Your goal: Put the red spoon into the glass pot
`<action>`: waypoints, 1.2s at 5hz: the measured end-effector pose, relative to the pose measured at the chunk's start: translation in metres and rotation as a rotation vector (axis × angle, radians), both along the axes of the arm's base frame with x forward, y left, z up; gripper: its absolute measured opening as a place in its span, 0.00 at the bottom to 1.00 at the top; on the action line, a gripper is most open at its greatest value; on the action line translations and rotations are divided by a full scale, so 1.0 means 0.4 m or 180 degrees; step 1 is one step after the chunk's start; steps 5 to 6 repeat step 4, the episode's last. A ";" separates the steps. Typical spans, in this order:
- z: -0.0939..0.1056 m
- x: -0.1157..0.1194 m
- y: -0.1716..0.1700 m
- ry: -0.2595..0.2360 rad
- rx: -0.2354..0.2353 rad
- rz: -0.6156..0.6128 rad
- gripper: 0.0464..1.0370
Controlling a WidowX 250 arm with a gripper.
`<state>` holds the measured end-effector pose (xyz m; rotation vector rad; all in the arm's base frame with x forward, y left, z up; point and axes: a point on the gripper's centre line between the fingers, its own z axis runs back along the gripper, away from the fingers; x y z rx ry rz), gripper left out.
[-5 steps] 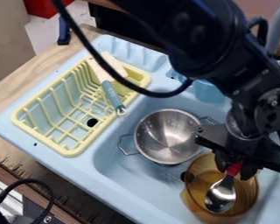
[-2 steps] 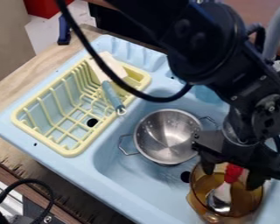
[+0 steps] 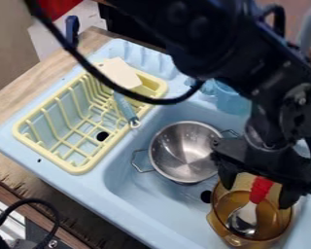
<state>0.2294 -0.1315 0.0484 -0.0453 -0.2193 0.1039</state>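
Observation:
Over the right part of the sink hangs my gripper (image 3: 259, 191), its two fingers spread apart on either side of the red handle without touching it. The red spoon (image 3: 243, 220) rests inside the amber glass pot (image 3: 217, 224), its metal bowl low and to the left and its red handle leaning up toward the far rim. Part of the pot's far rim lies behind the gripper.
Left of the glass pot sits a steel pot (image 3: 184, 153) with wire handles. A yellow dish rack (image 3: 78, 168) holds a spatula (image 3: 124, 103) at the left. A blue cup (image 3: 231, 102) stands behind, near the arm.
The gripper's fingers have opened and let go of the spoon, which now lies in the glass pot. The arm has shifted slightly up and left; the glass pot has moved slightly right.

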 end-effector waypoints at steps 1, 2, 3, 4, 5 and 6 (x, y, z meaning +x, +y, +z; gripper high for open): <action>0.016 -0.015 0.008 0.0094 0.0037 -0.0018 0.96; 0.055 -0.015 0.025 0.0103 0.0105 0.0045 0.96; 0.078 -0.024 0.073 0.0096 0.0244 0.0341 0.96; 0.084 -0.047 0.122 0.0059 0.0239 0.0751 0.96; 0.084 -0.047 0.122 0.0059 0.0239 0.0751 0.96; 0.084 -0.047 0.122 0.0059 0.0239 0.0751 0.96</action>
